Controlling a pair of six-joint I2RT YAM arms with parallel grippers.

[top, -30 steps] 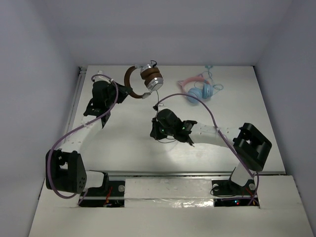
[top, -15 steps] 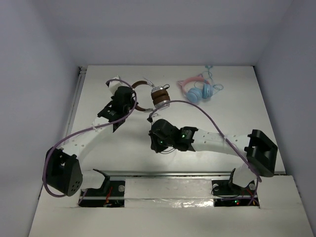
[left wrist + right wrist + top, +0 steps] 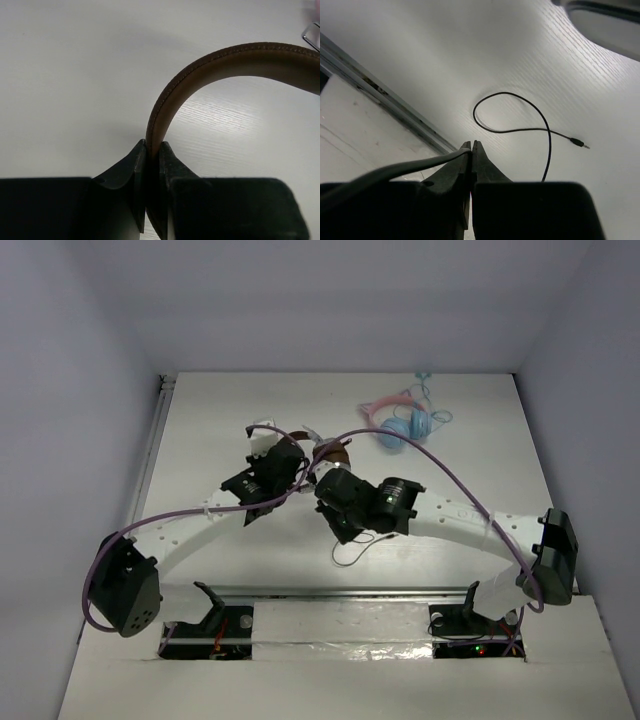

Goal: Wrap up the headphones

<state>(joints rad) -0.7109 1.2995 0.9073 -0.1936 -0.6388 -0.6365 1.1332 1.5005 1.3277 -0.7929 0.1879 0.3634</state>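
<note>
The headphones (image 3: pixel 332 452) are held nearer the arm bases than the pink headphones (image 3: pixel 400 425), well apart from them. The brown headband (image 3: pixel 200 62) is pinched in the closed left gripper (image 3: pixel 152 152). The thin cable (image 3: pixel 520 112) is nipped by the right gripper (image 3: pixel 471 146), pressed together (the plug (image 3: pixel 577 143) end lies loose in a loop). Winding appears to be in hand. Next, the cable would likely be carried around the headband under light tension.

Headband (image 3: pixel 240 55): brown, stitched edge.
Cable (image 3: pixel 502 93): black.
Table (image 3: pixel 75 75): white, faint grain.
Small headphones (image 3: pixel 400 422): pink, lt blue.
</note>
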